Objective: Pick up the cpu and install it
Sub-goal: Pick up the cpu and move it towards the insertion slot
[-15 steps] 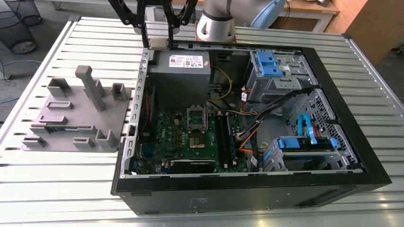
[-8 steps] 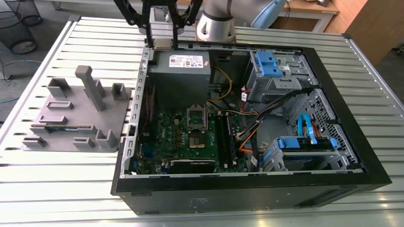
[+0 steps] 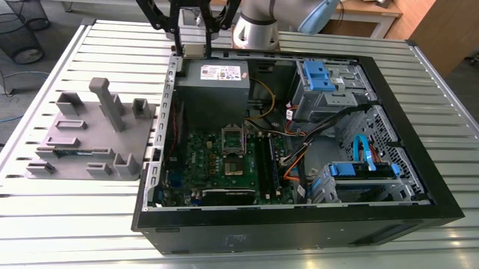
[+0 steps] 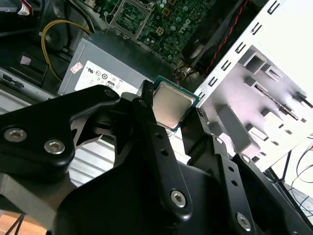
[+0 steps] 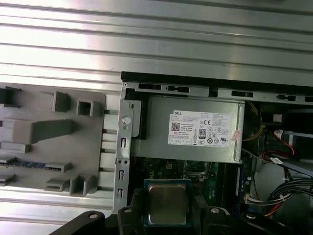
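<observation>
Cpu [image 5: 167,203], silvery top facing the camera and green edge showing, sits clamped between the black fingers [image 5: 128,216] of the arm's gripper [image 5: 168,218] in the first wrist view; the jaws are closed on two opposite sides of the chip. The second wrist view shows the same grip, the chip [image 4: 171,104] held at the fingertips of the gripper [image 4: 171,115] and clear of everything below it.

In the exterior view the gripper [image 3: 193,40] hangs above the far rim of an open computer case [image 3: 419,140], over the corner where the grey power supply [image 3: 212,84] sits. On the near side of the power supply lies the green circuit board [image 3: 217,168], with its metal-framed socket [image 3: 232,140] open and nothing in it, well apart from the held chip. Bundled cables and blue-latched drive bays [image 3: 326,78] fill the case toward the exterior view's right.

Outside the case, on the exterior view's left, a grey block tray [image 3: 90,140] rests on the slatted metal table [image 3: 75,224]; a long thin green memory stick [image 5: 34,164] lies in one of its slots in the first wrist view. A wire basket [image 3: 22,33] stands on the floor past the table's far corner.
</observation>
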Robot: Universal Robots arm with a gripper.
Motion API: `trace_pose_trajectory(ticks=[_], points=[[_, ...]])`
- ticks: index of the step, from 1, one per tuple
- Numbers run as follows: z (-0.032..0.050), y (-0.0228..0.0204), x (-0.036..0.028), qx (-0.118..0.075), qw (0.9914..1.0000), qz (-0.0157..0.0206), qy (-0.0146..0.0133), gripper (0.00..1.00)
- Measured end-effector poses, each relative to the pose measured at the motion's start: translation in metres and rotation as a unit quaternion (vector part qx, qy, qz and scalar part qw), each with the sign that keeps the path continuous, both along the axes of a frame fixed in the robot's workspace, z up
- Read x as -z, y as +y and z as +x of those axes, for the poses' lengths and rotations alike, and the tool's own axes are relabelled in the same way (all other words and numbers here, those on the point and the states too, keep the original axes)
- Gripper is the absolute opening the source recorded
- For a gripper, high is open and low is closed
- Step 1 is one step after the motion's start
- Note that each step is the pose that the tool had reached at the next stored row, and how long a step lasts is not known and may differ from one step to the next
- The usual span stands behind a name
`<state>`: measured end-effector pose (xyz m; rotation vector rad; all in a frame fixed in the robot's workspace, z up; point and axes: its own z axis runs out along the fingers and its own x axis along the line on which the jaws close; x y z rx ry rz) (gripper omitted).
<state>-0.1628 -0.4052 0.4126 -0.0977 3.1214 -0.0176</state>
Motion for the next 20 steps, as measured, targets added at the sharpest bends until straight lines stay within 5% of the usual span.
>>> trace_pose_trajectory(ticks=[20], points=[[0.0055,-0.0051,0.0072,0.000,1.00000,0.0001,0.0000,0.47]])
